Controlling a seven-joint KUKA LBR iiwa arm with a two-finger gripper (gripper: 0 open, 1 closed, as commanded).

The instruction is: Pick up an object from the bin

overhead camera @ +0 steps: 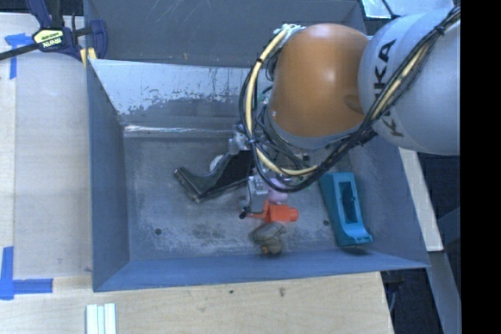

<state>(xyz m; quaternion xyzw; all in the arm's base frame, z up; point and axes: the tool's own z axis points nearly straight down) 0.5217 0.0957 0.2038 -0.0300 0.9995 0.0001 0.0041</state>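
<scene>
My gripper (252, 196) hangs low over the middle of the bin floor, mostly hidden under the arm's wrist. Right beside its tip, to the right, lies a small orange block (280, 213). A black angled piece (210, 180) lies just to the left, its right end running under the gripper. In front of the orange block, near the front wall, rests a small brownish round lump (270, 240).
A blue oblong box (345, 208) lies near the bin's right wall, slightly tilted. The arm with its orange cover and cables covers the bin's back right part. The left quarter of the floor is bare, scuffed metal.
</scene>
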